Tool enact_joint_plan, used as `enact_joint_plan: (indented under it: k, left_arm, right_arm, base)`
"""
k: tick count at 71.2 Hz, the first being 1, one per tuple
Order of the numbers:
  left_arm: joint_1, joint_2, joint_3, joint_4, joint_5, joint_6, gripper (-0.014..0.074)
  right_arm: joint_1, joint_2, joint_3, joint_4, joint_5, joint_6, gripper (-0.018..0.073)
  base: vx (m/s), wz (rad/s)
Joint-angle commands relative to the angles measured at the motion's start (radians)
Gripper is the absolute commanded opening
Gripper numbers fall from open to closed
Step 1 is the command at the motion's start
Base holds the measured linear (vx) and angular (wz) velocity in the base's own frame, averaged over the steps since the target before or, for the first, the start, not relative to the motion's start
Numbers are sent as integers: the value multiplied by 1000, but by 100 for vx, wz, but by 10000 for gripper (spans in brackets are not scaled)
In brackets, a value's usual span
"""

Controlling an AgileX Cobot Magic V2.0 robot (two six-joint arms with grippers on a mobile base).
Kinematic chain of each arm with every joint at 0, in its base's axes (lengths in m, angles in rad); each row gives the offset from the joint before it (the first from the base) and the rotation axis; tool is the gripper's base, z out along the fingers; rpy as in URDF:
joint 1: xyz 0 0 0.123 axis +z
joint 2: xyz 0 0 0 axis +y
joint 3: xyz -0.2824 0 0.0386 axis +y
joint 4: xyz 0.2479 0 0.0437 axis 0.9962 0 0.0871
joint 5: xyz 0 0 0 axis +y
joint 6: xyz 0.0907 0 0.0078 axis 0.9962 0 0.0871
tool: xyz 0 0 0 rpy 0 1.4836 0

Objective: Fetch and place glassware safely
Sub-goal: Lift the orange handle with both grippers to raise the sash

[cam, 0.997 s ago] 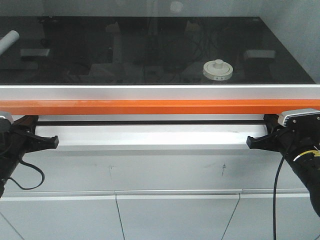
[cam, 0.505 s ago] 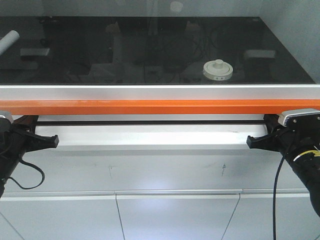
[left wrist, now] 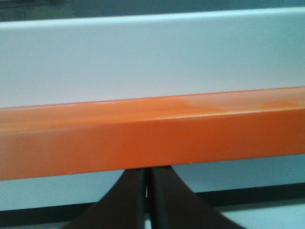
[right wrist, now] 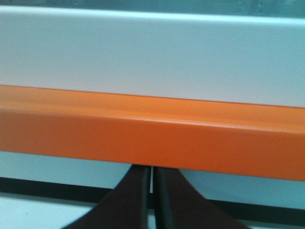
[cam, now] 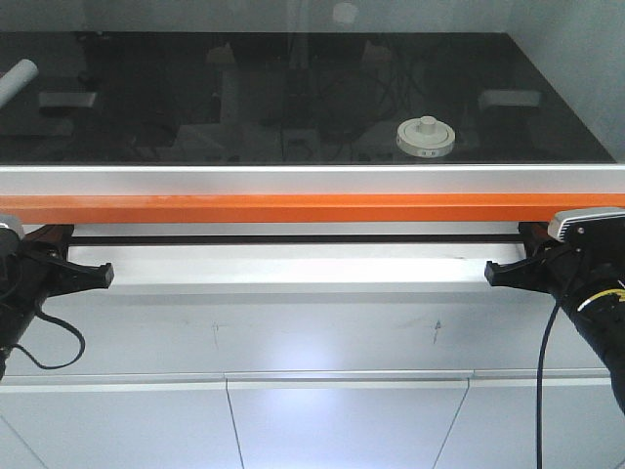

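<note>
The glassware (cam: 426, 137), a squat clear jar with a cream-white knobbed lid, stands on the dark surface behind the glass sash, right of centre. My left gripper (cam: 101, 277) and right gripper (cam: 494, 276) sit low at the two ends of the sash, just beneath its orange handle bar (cam: 312, 208). In the left wrist view the left gripper (left wrist: 147, 175) has its jaws pressed together, with the tips tucked under the orange bar (left wrist: 152, 140). The right gripper (right wrist: 152, 172) looks the same under the bar (right wrist: 152, 138), with only a hairline slit between its fingers. Neither holds anything.
A white cylindrical tube (cam: 14, 80) lies at the far left behind the glass. A white sill (cam: 293, 269) runs under the orange bar. Grey cabinet doors (cam: 342, 420) stand below, and cables hang from both arms.
The right gripper has edged slightly to the right. Reflections in the glass have shifted upward a little. The jar has not moved, and the left gripper has edged up very slightly.
</note>
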Motion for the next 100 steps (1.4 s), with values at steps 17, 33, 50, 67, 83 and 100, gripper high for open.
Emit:
enact_joint_plan:
  k: [17,33,50,67,83,100]
  left_arm:
    - [-6,-150,-108,19,-76,-3,-7]
    - [-6,-198,-121,25,-50,-3,-7]
    - [-6,-268,-121,26,-35,-3,-7]
    - [-6,-348,-121,25,-18,-3,-7]
    - [-6,-425,-121,25,-6,-3,-7]
    - [-6,-495,-121,25,64,-3,-7]
  right_arm:
    - [-5,-98,-30,13,-183,-6,-1]
    - [-5,-141,-30,13,-182,-6,-1]
    - [-5,-197,-30,12,-182,-1,-1]
    - [-5,-268,-52,8,-127,1,-1]
    - [-5,-342,-132,-19,-36,2,-1]
    - [-5,-405,-146,-18,20,10,-1]
  base:
    - [0,0]
    - [0,0]
    - [0,0]
    - [0,0]
    - [0,0]
    - [0,0]
